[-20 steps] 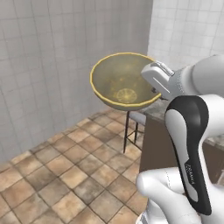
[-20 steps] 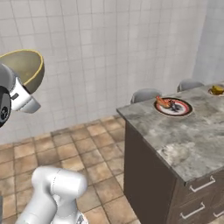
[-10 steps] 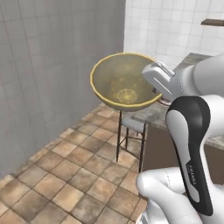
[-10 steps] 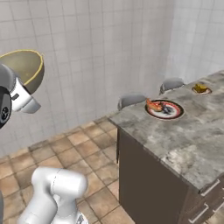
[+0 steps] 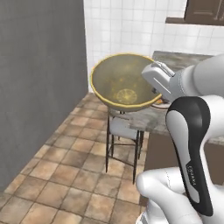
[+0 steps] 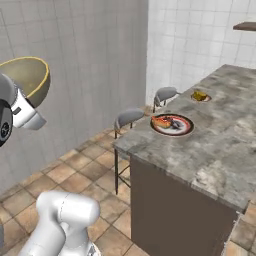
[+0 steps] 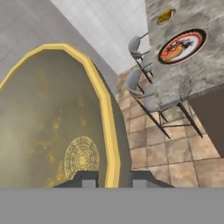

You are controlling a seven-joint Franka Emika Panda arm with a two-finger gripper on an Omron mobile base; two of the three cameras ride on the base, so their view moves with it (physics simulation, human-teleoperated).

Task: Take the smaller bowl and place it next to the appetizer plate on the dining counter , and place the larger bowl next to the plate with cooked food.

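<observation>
The gripper (image 7: 113,178) pinches the yellow-gold rim of the larger bowl (image 5: 122,83), a deep, glossy olive-beige one, holding it in the air above the tiled floor (image 5: 74,175), well apart from the marbled stone dining counter (image 6: 220,150) and its red-rimmed round plate (image 6: 172,124).

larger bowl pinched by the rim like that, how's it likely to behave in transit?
The larger bowl looks rigid. Gripper is shut on one spot of its rim, so a deep, wide bowl may swing or slip. Held tilted; anything inside would likely spill.
</observation>
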